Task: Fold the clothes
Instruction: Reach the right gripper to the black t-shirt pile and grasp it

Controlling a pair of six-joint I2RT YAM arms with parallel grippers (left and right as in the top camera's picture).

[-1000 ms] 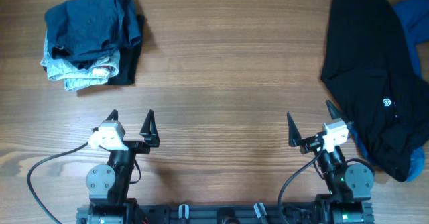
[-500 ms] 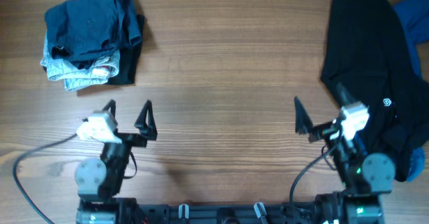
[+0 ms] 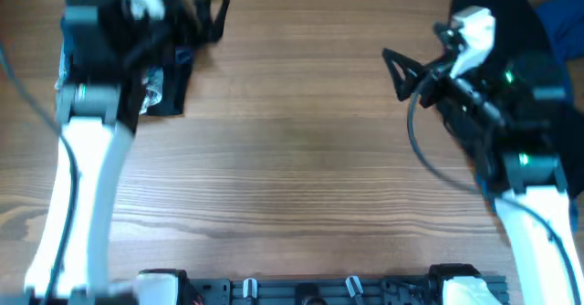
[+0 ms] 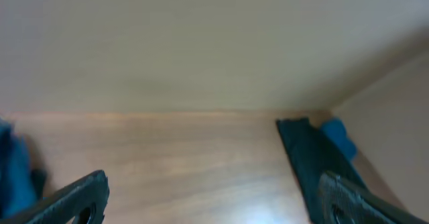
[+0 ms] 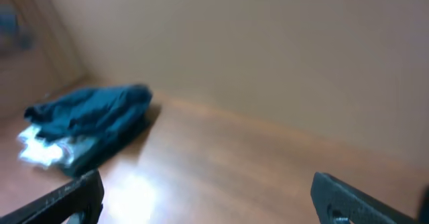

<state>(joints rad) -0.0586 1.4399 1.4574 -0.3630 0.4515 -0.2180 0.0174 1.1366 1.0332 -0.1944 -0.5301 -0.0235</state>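
A stack of folded clothes [image 3: 169,90], dark blue on top, lies at the far left and is mostly hidden under my raised left arm; it shows in the right wrist view [image 5: 87,120]. An unfolded black garment [image 3: 502,4] lies at the far right over a blue one [image 3: 561,17], partly hidden by my right arm; both show in the left wrist view, black [image 4: 305,157] and blue [image 4: 335,133]. My left gripper [image 3: 196,13] [image 4: 214,204] is open and empty, high above the table. My right gripper [image 3: 415,58] [image 5: 214,200] is open and empty, also raised.
The wooden table [image 3: 292,159] stretches between the two piles. A pale wall stands behind the table's far edge in both wrist views. The arm bases sit at the near edge.
Both arms have risen from low by the near edge and swung toward the far side, the left over the folded stack and the right over the black garment. Both grippers stayed open.
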